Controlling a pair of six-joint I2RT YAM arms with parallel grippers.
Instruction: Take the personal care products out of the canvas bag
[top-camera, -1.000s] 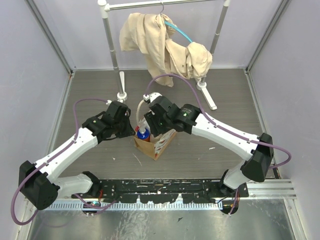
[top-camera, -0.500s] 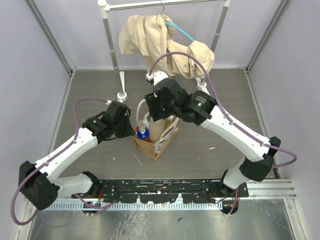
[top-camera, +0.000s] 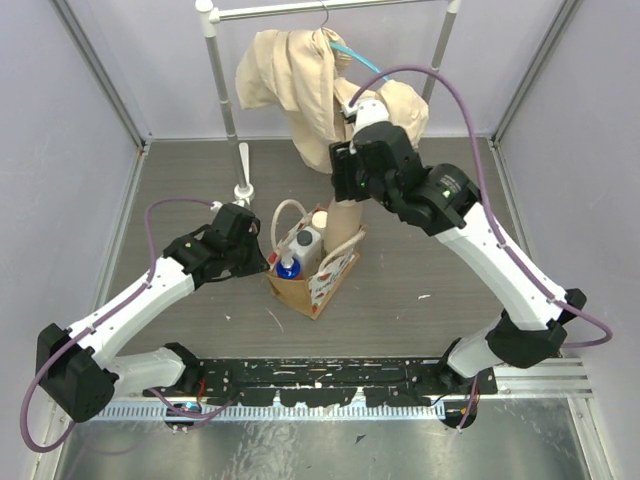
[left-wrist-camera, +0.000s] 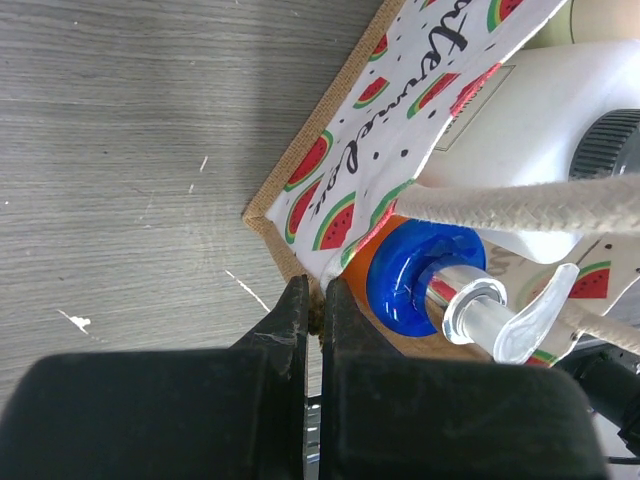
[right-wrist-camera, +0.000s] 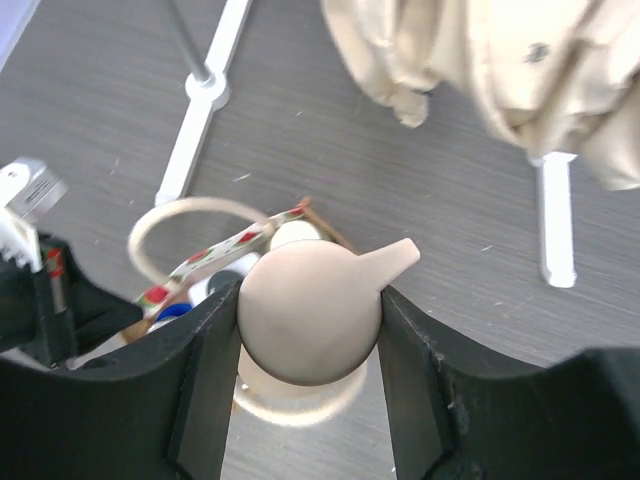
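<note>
Left gripper (left-wrist-camera: 317, 300): jaws clenched on the tan rim of the canvas bag (top-camera: 293, 293), at one corner.
Right gripper (right-wrist-camera: 310, 298): jaws grasping the peach pump bottle (top-camera: 345, 225), one on either side of its rounded pump top.
Bottle position: upright, raised above the bag's far edge.
Bag position: standing on the bench (top-camera: 180, 190), mouth open.
Inside bag: blue-capped bottle (left-wrist-camera: 420, 275) touching a white bottle (left-wrist-camera: 520, 130).
Behind: beige garment (top-camera: 300, 70) hanging.
</note>
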